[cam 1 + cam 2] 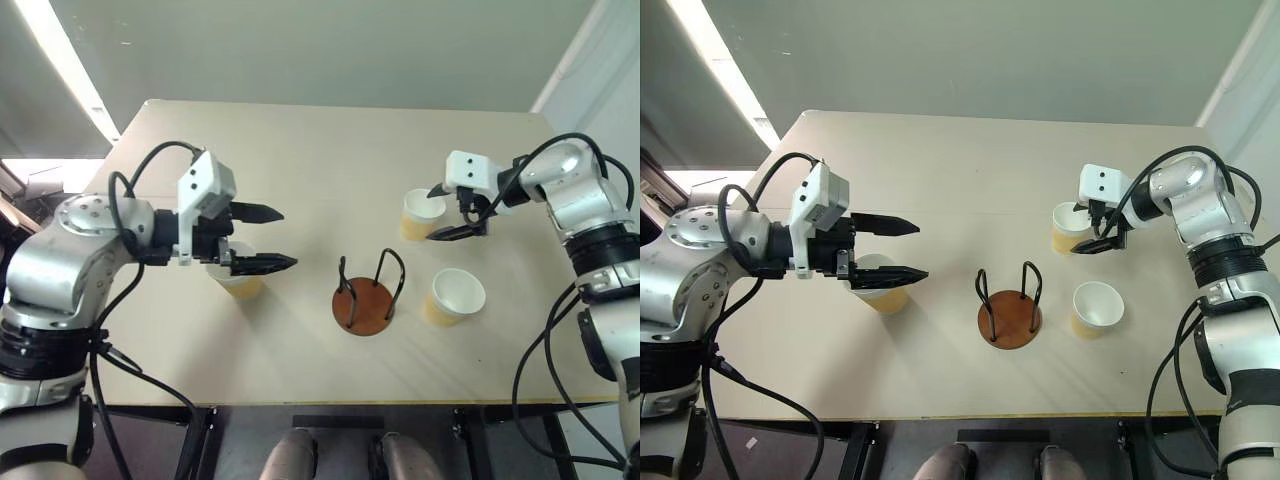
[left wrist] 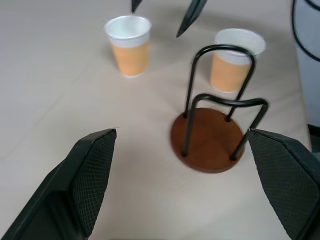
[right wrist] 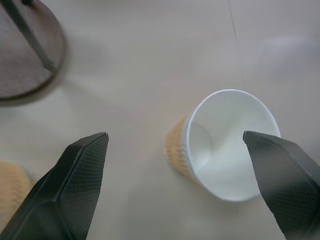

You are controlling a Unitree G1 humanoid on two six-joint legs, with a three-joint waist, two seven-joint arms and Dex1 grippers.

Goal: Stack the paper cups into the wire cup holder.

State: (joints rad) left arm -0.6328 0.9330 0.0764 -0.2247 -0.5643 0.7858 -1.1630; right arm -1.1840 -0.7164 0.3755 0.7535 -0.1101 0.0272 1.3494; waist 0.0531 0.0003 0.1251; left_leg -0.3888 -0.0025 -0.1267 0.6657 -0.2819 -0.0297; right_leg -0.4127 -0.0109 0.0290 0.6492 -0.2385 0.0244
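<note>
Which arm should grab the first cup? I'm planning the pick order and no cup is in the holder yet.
Probably the right. The right gripper hangs open right at the far cup, pointing down at it. The left gripper is open above its cup but points across at the holder.

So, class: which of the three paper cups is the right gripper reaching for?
The far right cup, farthest from the robot: the open right gripper hovers over it. The near right cup and left cup stand apart.
</note>
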